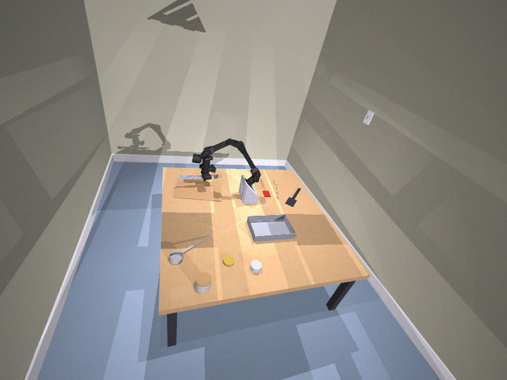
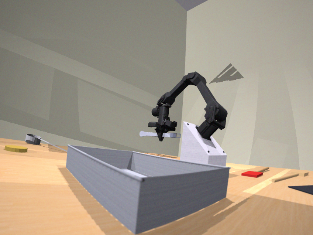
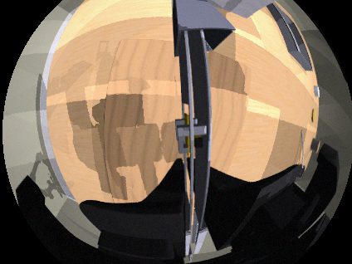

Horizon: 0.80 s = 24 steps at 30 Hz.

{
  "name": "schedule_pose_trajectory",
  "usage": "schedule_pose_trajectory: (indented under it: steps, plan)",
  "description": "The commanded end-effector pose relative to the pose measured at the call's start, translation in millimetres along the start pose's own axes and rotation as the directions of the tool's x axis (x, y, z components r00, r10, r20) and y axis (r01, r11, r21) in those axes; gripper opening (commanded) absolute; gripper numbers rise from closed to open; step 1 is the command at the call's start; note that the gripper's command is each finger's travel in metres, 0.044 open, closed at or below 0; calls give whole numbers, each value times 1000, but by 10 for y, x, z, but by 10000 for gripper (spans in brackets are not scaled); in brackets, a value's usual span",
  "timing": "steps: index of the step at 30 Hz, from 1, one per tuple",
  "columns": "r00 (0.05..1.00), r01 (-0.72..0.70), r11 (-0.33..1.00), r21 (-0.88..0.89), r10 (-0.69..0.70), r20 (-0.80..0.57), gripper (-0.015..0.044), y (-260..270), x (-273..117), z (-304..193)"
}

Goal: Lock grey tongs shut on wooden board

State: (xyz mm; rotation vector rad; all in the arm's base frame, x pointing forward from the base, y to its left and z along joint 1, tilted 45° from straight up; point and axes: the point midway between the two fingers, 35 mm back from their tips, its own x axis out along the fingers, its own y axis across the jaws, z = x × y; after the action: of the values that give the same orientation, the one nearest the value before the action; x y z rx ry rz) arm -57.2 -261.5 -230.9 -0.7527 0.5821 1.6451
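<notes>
Grey metal filled my grip: my gripper (image 1: 206, 178) (image 2: 161, 138) (image 3: 184, 162) was clenched on the tongs (image 1: 190, 177) (image 2: 148, 133) (image 3: 202, 83), whose two arms lay close together between my fingers. I held them nearly level in the air, above the wooden board (image 1: 194, 192) (image 3: 137, 145) and apart from it. Whether their hinge was locked, I could not tell. Well away from them, the roasting tin (image 1: 262, 236) (image 2: 182, 189) stood on the table (image 1: 286, 261) (image 2: 33, 197). Beside my white wedge-shaped base (image 1: 249, 198) (image 2: 194, 149) lay a red block (image 1: 266, 193) (image 2: 251, 174). Farther off sat a ladle-like pan (image 1: 176, 257) (image 2: 33, 139), a yellow disc (image 1: 228, 260) (image 2: 16, 148) and a small white cylinder (image 1: 256, 266).
</notes>
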Motion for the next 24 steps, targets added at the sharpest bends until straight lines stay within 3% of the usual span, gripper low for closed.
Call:
schedule_pose_trajectory:
  steps: [1, 24]
  plan:
    - [1000, -4, 1000, -7, 5, 7, -150, 2, 94, 12]
    - [1000, -5, 1000, -6, 5, 8, -150, -5, 469, 41]
